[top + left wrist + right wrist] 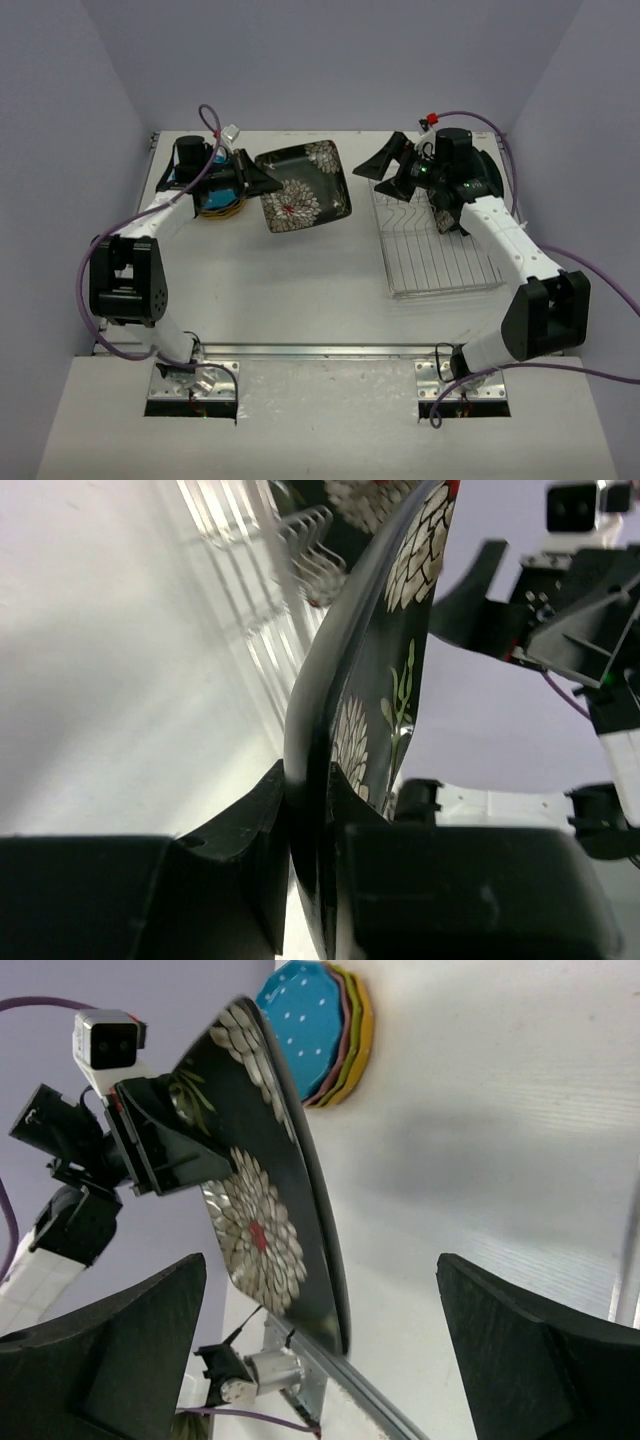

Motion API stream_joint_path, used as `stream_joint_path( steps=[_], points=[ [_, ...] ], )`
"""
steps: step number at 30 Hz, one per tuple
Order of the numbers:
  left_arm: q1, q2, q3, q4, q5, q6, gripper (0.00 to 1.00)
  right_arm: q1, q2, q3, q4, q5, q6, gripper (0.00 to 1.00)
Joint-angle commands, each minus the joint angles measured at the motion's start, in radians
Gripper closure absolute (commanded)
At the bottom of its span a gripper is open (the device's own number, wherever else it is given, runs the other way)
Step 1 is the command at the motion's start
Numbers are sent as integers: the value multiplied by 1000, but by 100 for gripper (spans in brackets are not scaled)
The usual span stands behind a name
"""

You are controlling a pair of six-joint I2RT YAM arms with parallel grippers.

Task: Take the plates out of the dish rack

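Landmark: the dish rack (440, 255), a silver wire rack lying flat on the right half of the table (300, 310); every place below is given from it
Black floral plate (305, 188): off the rack and to its left, near its far-left corner; held up clear of the table and tilted, with its patterned face turned towards the overhead camera
Left gripper (268, 180): left of the rack, clamped on the left rim of the black floral plate; in the left wrist view the rim sits between the two fingers (250, 830), one on each face of the plate
Scalloped dotted plates (218, 207): well to the left of the rack, beyond the floral plate, stacked flat on the table under the left wrist; the right wrist view shows blue (305, 1020) on top, then pink, yellow-green and orange at the bottom
Right gripper (385, 178): over the rack's far-left corner, pointing left towards the floral plate; jaws spread wide and holding nothing, with the two black fingers (110, 1360) standing far apart in its own view and the plate seen between them but not touched
Rack contents: the near rows of V-dividers hold no plate; the far-right end is hidden behind the right wrist, where a dark rounded shape shows that I cannot identify
Gap between grippers: the floral plate spans most of it, touching only the left one
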Motion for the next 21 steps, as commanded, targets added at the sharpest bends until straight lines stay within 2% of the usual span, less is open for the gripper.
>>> stream_joint_path(
  steps=[1, 4, 7, 13, 21],
  points=[
    [76, 16, 154, -142, 5, 177, 100, -85, -70, 26, -31, 56, -43, 1],
    [74, 93, 278, -304, -70, 311, 100, -124, -97, 24, -35, 59, -64, 1],
    [73, 172, 351, -371, -154, 372, 100, -146, -139, 30, -51, 74, -122, 1],
    [48, 358, 495, -472, -205, 459, 100, -159, -202, 53, -96, 137, -246, 1],
    [-69, 472, 606, -524, -304, 520, 100, -167, -229, 42, -114, 160, -298, 1]
  ],
)
